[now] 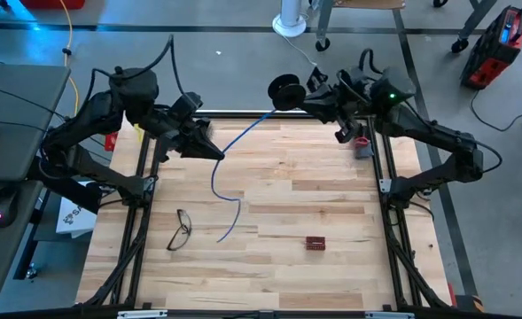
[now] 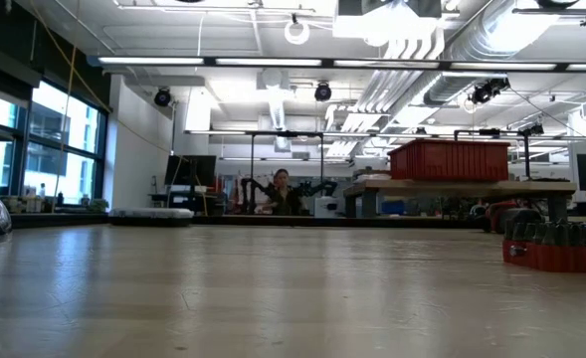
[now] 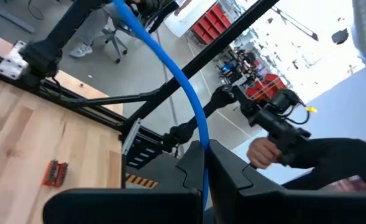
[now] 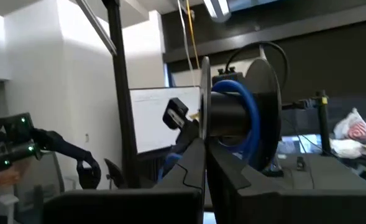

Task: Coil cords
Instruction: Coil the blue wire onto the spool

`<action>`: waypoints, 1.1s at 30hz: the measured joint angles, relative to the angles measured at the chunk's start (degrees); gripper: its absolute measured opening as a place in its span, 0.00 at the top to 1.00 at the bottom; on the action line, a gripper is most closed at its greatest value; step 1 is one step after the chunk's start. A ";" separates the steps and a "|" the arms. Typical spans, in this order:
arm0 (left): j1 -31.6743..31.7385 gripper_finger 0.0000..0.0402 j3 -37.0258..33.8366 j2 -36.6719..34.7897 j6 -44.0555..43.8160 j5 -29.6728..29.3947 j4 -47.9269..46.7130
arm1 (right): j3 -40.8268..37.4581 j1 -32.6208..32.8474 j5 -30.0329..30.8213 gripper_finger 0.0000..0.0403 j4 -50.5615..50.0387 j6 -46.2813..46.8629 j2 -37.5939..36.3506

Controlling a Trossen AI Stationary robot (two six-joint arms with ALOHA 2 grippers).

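A thin blue cord (image 1: 243, 133) runs from a black spool (image 1: 284, 89) over the table's far edge to my left gripper (image 1: 220, 152). From there it curves toward the near edge, and its loose end (image 1: 222, 237) hangs above the table. Several blue turns are wound on the spool's hub (image 4: 242, 112). My left gripper (image 3: 205, 163) is shut on the cord. My right gripper (image 1: 307, 95) is shut on the spool. Neither gripper shows in the low view. My left gripper pinches the cord (image 3: 202, 134) between its two fingers, partway along its length. The fingers lie across the cord. The stretch from the gripper to the spool runs in a gentle curve, and the rest trails slack toward the near edge. My right gripper pinches the spool's thin round flange (image 4: 204, 99) at its rim, between its two fingers (image 4: 192, 162). The spool is held off the table beyond the far edge. Its axle lies roughly level, with the wound hub to one side of the fingers.
A small red block (image 1: 315, 242) lies near the table's middle right and shows in the low view (image 2: 556, 249). A grey-and-red object (image 1: 362, 144) sits at the far right by the frame rail. A person (image 2: 281, 191) stands far off in the room, and a hand (image 3: 263, 151) holds a controller.
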 joint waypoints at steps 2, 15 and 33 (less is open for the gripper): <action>0.02 1.00 0.00 -0.28 -0.75 -0.04 -0.12 | 0.00 -0.24 0.02 1.00 -1.89 -0.14 -0.79; 1.52 1.00 0.00 0.62 -6.69 4.20 1.43 | 0.00 -0.40 0.68 1.00 -11.31 -2.52 -1.96; 1.56 1.00 0.00 1.98 -7.41 7.17 4.15 | 0.04 -1.26 6.61 1.00 -9.77 1.72 -2.06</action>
